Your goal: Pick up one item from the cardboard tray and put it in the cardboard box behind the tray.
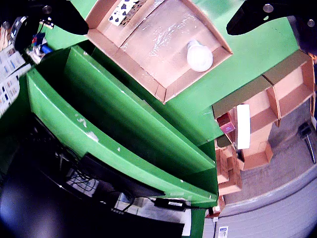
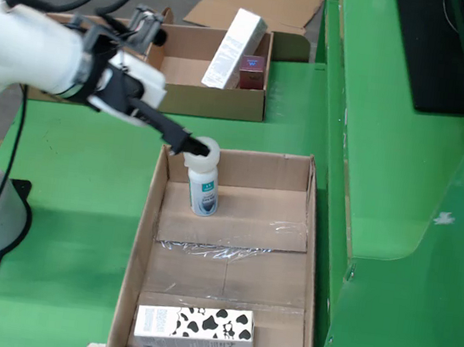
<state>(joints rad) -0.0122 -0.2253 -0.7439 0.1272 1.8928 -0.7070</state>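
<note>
Green paint covers the worktop [image 2: 82, 205] on which a long cardboard tray [image 2: 310, 261] is laid, seen in the lower centre of the fixed view. Inside the tray, near its upper end, a small white bottle [image 2: 203, 183] with a blue label is seen standing upright, and a cow-patterned carton [image 2: 194, 329] is seen lying flat near the lower end. The white arm [image 2: 25, 52] is extended from the upper left of that view, and its black pincer [image 2: 186, 144] is positioned at the bottle's cap, just left of it; whether the cap is actually gripped cannot be told from this view. In the gripper-mounted view, the two dark fingers [image 1: 262, 15] are seen spread well apart at the upper left and upper right corners, with the white bottle [image 1: 199, 55] shown from above lower in the frame, not between them, so the pincer is judged to be open and nothing is held. Behind the tray, in the upper centre of the fixed view, a cardboard box [image 2: 175, 89] is placed, in which a tall white pack [image 2: 237, 37] and a small dark red pack [image 2: 251, 72] are contained.
</note>
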